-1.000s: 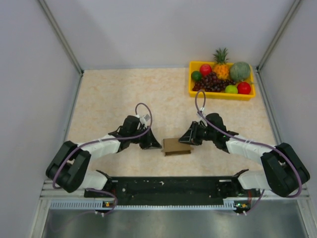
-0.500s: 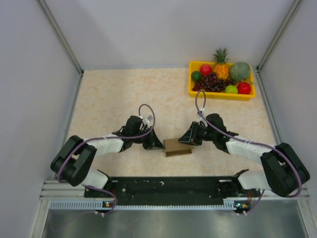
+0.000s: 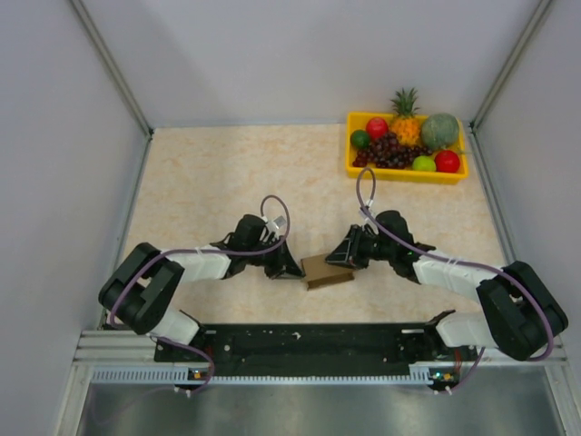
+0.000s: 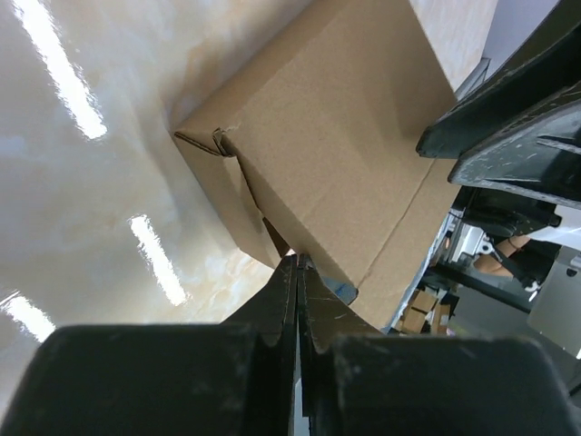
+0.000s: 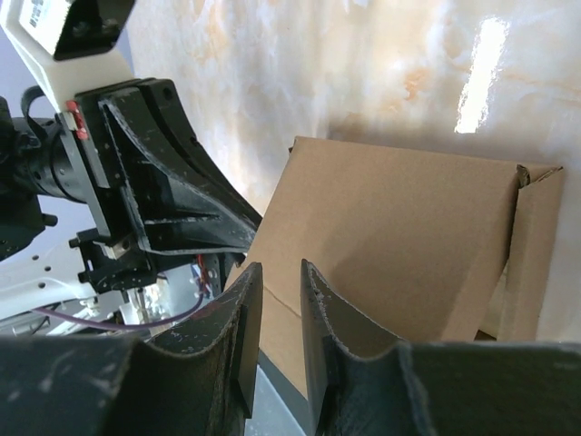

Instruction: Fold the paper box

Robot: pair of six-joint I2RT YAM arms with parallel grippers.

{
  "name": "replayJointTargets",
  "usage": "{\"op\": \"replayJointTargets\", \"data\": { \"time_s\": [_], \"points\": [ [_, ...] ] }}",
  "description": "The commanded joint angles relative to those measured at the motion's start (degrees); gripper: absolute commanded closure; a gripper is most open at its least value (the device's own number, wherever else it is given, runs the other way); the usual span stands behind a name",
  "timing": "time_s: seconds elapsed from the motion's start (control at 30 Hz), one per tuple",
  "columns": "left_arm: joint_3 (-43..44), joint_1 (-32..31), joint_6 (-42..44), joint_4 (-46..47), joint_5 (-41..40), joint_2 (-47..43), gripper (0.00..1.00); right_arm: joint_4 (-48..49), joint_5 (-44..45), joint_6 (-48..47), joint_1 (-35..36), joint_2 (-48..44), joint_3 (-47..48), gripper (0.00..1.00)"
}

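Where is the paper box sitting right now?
In the top view the paper box sits on the table near the front edge, between the left gripper and the right gripper, with the yellow fruit tray farther back right.

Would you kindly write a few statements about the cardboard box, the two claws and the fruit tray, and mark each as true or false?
1. The left claw has its fingers pressed together. True.
2. The paper box lies inside the yellow tray. False: it lies on the table, between the two claws, well away from the tray.
3. The left claw's tip is right at the side of the paper box. True.
4. The yellow tray is empty. False: it holds fruit, including a pineapple and dark grapes.
5. The right claw hovers over the yellow tray. False: it is down at the right side of the paper box.
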Motion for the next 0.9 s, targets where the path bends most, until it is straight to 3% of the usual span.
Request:
{"op": "replayJointTargets", "data": {
  "time_s": [0.0,0.43,0.57,0.87],
  "points": [
    [0.63,-1.20,-0.46,3.85,2.56,2.34,1.00,2.89,0.75,0.34,1.19,0.25,-0.40,0.76],
    [0.72,-2.34,-5.38,11.93,3.71,6.39,1.00,6.14,4.17,3.68,3.56,0.34,-4.17,0.77],
    [1.07,-3.04,-6.26,13.51,2.83,8.15,1.00,11.84,6.19,6.76,3.91,-0.54,-8.83,0.79],
    [2.30,-4.71,-4.24,12.29,-0.77,10.08,1.00,12.73,7.34,5.53,3.91,1.56,-9.45,0.79]
  ]
}}
